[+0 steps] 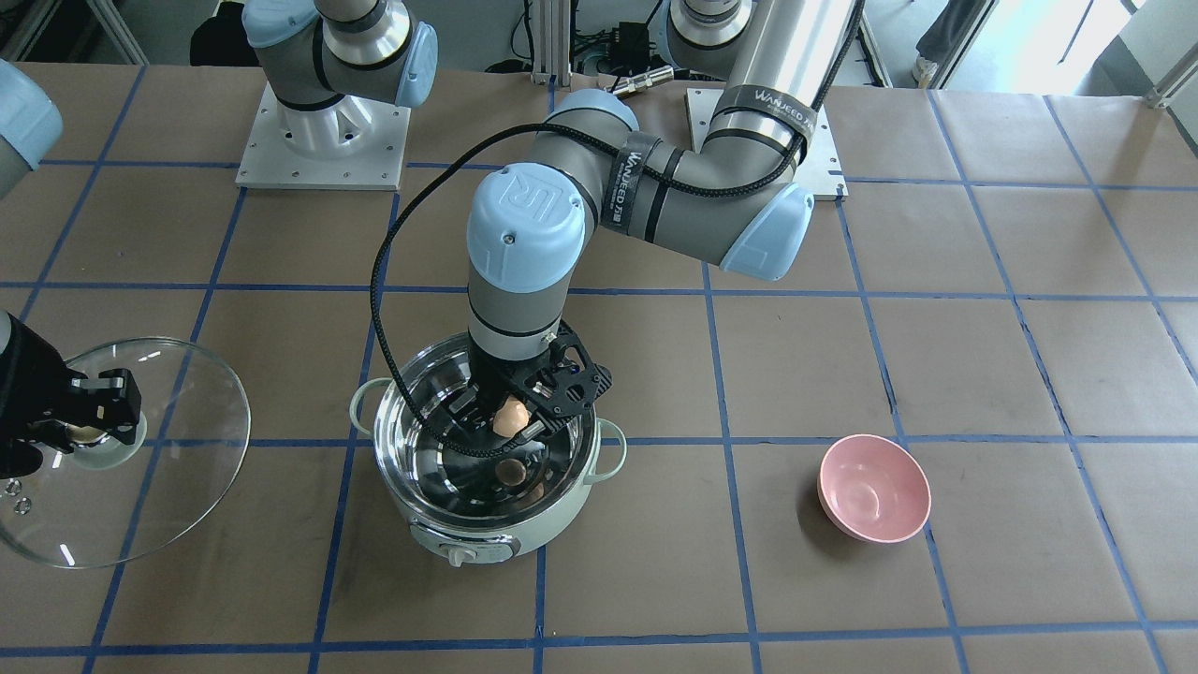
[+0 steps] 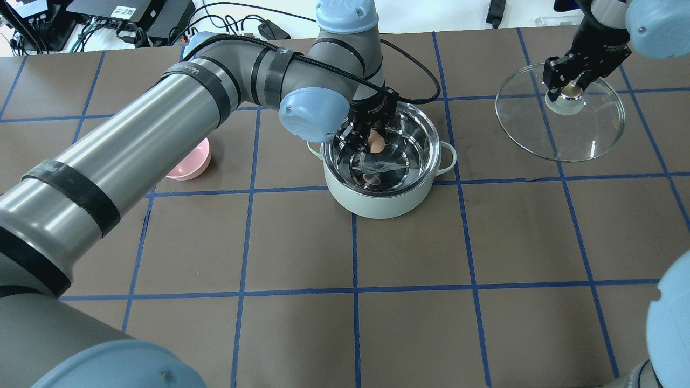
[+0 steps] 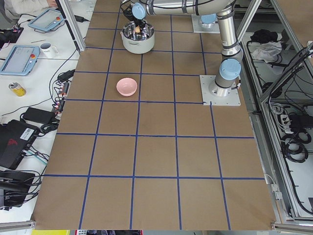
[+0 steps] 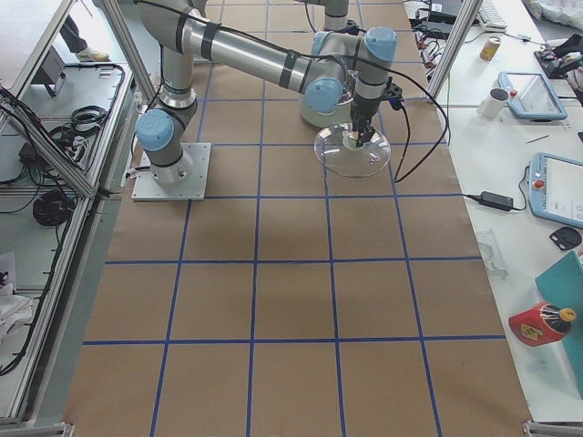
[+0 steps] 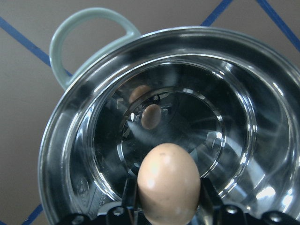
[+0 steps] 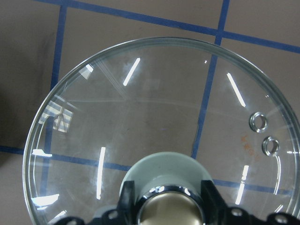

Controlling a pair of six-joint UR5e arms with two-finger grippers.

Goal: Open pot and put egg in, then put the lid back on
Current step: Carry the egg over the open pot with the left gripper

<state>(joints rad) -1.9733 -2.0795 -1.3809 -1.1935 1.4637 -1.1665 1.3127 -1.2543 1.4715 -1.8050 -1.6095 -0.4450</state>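
- Brown paper marked with a blue tape grid covers the table (image 2: 409,237).
- Pink bowl (image 2: 190,161): stands upright on the table, well to the left of the left gripper and apart from the pot.
- Left gripper (image 2: 373,139): points straight down. Its fingers are closed part-way on the egg (image 5: 168,183), one finger against each side of the shell.
- Pot (image 2: 385,202): sits directly below the left gripper with its lid off. The egg hangs inside the circle of the rim, clear of the steel floor, which mirrors it.
- Right gripper (image 6: 169,206): held well to the right of the left gripper. Its fingers are clamped on the knob (image 2: 571,91) at the centre of the lid.
- Lid (image 2: 587,129): hangs level under the right gripper, well apart from the pot. Its edge is clear of the table.
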